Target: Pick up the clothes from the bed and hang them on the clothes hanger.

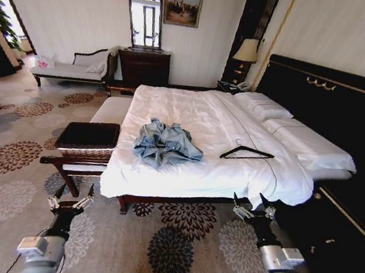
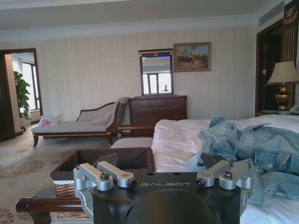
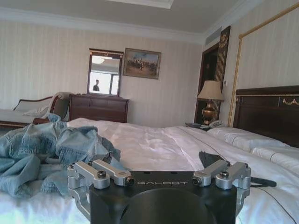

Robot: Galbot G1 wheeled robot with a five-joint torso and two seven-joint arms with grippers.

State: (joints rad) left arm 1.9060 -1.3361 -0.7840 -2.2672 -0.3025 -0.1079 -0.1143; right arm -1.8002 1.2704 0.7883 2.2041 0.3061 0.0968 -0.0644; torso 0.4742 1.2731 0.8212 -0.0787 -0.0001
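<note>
Low in the head view, the left gripper (image 1: 71,201) hangs at the lower left of the frame over the patterned carpet (image 1: 9,156), its fingers spread and holding nothing. The right gripper (image 1: 253,207) sits at the lower right, just short of the bed's (image 1: 165,174) near edge, fingers likewise spread and empty.

Beyond them, the clothes (image 1: 166,144), a crumpled faded-blue denim jacket, lie in a heap on the white sheet near the centre of the frame. The clothes hanger (image 1: 246,153), thin and black, lies flat on the sheet to the right of the jacket, apart from it.

Left of the bed stands a dark basket (image 1: 88,135) on a wooden-framed bench (image 1: 67,163). At the upper left, a chaise lounge (image 1: 74,70) sits against the wall beside a dark dresser (image 1: 144,66).
</note>
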